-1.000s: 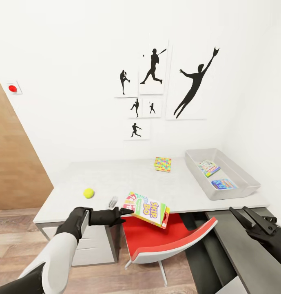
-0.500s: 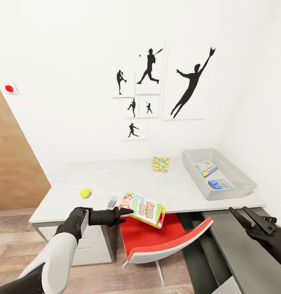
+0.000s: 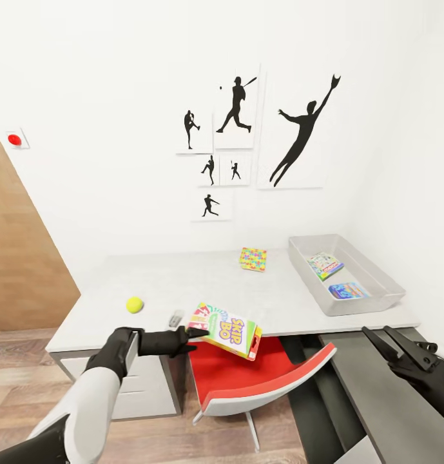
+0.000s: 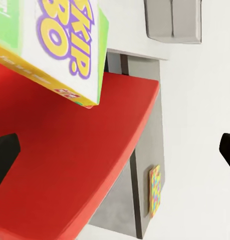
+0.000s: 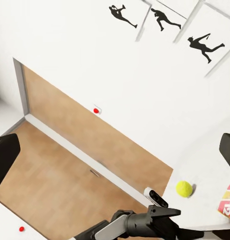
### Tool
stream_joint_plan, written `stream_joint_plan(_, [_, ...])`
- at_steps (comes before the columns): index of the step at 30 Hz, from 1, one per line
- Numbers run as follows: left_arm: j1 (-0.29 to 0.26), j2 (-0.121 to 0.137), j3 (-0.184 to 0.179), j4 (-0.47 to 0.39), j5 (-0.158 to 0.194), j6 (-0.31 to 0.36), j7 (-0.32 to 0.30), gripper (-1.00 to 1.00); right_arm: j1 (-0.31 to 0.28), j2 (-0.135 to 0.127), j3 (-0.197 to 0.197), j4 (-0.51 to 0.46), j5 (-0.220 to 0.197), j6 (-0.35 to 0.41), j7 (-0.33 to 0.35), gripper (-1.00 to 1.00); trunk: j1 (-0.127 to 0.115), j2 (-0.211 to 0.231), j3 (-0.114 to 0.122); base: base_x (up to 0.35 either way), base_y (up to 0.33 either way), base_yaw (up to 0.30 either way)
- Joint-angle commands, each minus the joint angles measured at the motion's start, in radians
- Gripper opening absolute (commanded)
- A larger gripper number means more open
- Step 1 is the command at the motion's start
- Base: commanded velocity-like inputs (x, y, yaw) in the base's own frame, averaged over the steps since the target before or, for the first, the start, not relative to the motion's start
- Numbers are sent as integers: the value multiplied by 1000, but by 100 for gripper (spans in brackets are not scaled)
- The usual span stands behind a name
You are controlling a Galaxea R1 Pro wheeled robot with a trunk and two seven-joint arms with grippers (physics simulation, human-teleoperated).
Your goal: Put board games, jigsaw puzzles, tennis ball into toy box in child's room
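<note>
My left gripper (image 3: 197, 332) is open and empty beside the left edge of a board game (image 3: 227, 330), a green and white Skip-Bo box with red-yellow edging, which lies on the table's front edge, jutting out over the red chair. The box (image 4: 54, 45) also fills a corner of the left wrist view. The tennis ball (image 3: 135, 304) rests on the table (image 3: 183, 283) at front left. A jigsaw puzzle (image 3: 254, 259) lies near the back wall. The grey toy box (image 3: 308, 274) stands at the table's right end with two board games (image 3: 348, 290) inside. My right gripper (image 3: 388, 340) hangs open over the lower side section.
A red and white chair (image 3: 260, 374) is tucked under the table's front edge. A small grey object (image 3: 176, 318) lies on the table beside my left hand. A wooden door (image 3: 22, 258) is at the left. White drawers (image 3: 141, 386) sit below the table.
The camera shifted a little early on, so the whole scene moved in view. The left gripper is open and empty beside the game box; the right arm has not moved.
</note>
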Motion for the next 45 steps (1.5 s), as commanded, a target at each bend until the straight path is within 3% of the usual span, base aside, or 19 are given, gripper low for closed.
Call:
stream_joint_plan(1, [-1, 2, 11, -1, -11, 8, -8, 100, -1, 0, -1, 0, -1, 5, 2, 100, 0, -2, -2, 0, 0, 0])
stream_joint_plan(9, [-1, 17, 23, -1, -11, 8, -9, 100, -1, 1, -2, 0, -1, 5, 3, 100, 0, -2, -2, 0, 0, 0])
stream_joint_plan(26, [-1, 17, 25, -1, -9, 8, -10, 100, -1, -8, -9, -1, -9, 10, 10, 100, 62, -114, -52, 0, 0, 0])
stream_joint_plan(29, [-1, 17, 25, -1, -9, 8, -10, 100, 0, -14, -42, -2, -11, 22, 11, 100, 73, -135, -61, 0, 0, 0])
stream_joint_plan(32, [-1, 17, 25, -1, -8, 8, -10, 100, 0, -16, -103, -3, -15, 49, 35, 100, 81, -149, -67, 0, 0, 0])
stream_joint_plan(34, [-1, 17, 25, -1, -8, 8, -10, 100, 1, -17, -158, -3, -18, 90, 104, 100, 81, -149, -67, 0, 0, 0])
stream_joint_plan(37, [-1, 16, 25, -1, -8, 8, -10, 100, 1, -17, -199, -3, -17, 102, 199, 100, 81, -149, -67, 0, 0, 0])
stream_joint_plan(45, [-1, 15, 25, -1, -9, 7, -9, 100, 1, -5, -220, -3, -7, 102, 255, 100, 104, -191, -86, 0, 0, 0])
